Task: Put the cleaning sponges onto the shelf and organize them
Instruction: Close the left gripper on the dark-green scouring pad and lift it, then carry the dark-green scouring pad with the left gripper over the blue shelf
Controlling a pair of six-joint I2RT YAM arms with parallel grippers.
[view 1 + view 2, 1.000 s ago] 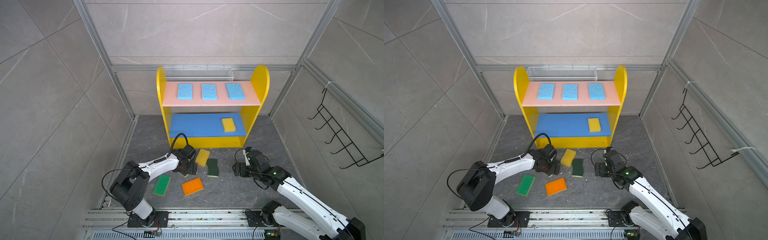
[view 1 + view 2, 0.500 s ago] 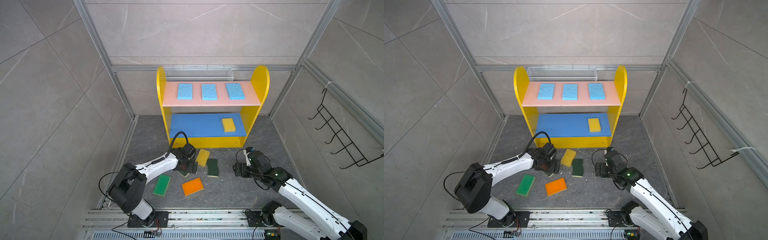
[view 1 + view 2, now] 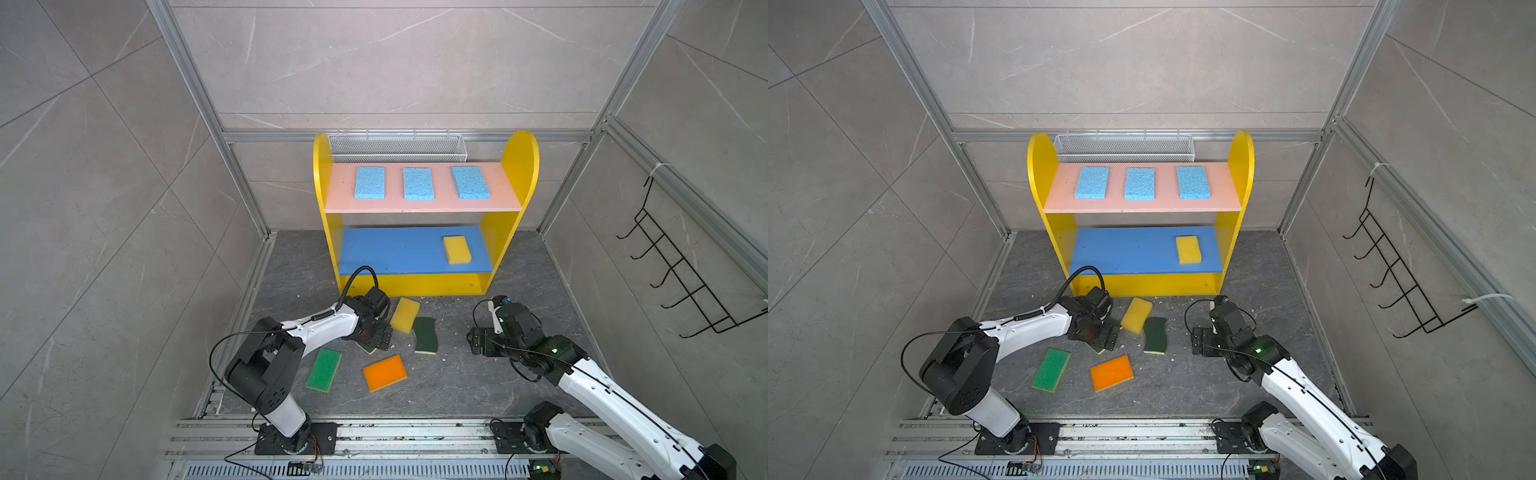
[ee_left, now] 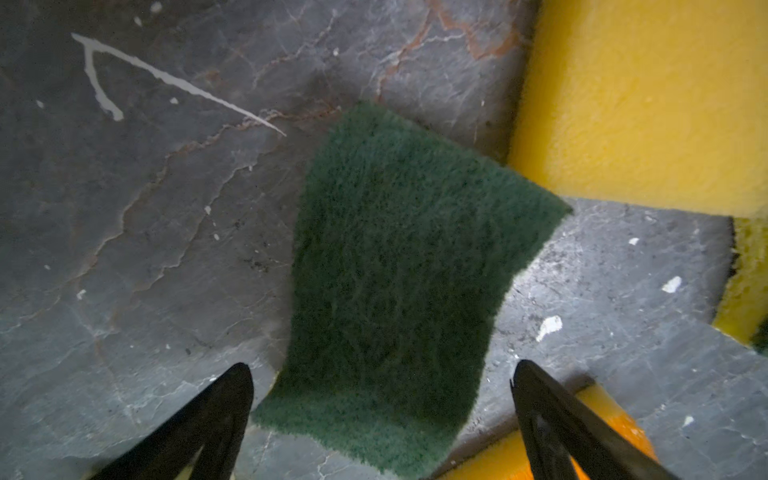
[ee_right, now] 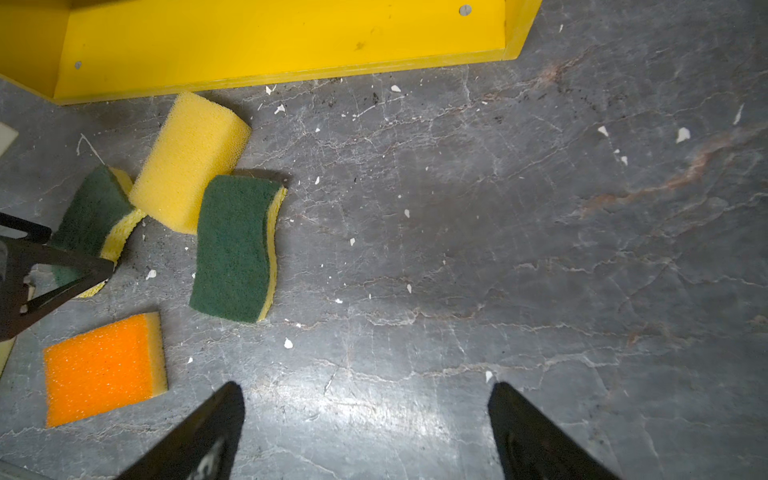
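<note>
The shelf (image 3: 519, 166) stands at the back with three light blue sponges (image 3: 418, 183) on its pink board and a yellow sponge (image 3: 456, 249) on its blue board. On the floor lie a yellow sponge (image 3: 404, 315), a dark-green wavy sponge (image 3: 425, 335), a bright green sponge (image 3: 323, 370) and an orange sponge (image 3: 385, 372). My left gripper (image 4: 380, 370) is open and low, its fingers either side of a second dark-green sponge (image 4: 395, 270), which the gripper mostly hides in both top views. My right gripper (image 5: 365, 386) is open above bare floor, right of the sponges.
A silver wire-mesh basket (image 3: 397, 145) hangs behind the shelf. A black wire hook rack (image 3: 681, 270) is on the right wall. Metal rails (image 3: 374, 432) run along the front edge. Tiled walls close in both sides. White crumbs dot the floor.
My left arm has shifted slightly over the dark-green sponge. The sponges and my right arm have not visibly moved.
</note>
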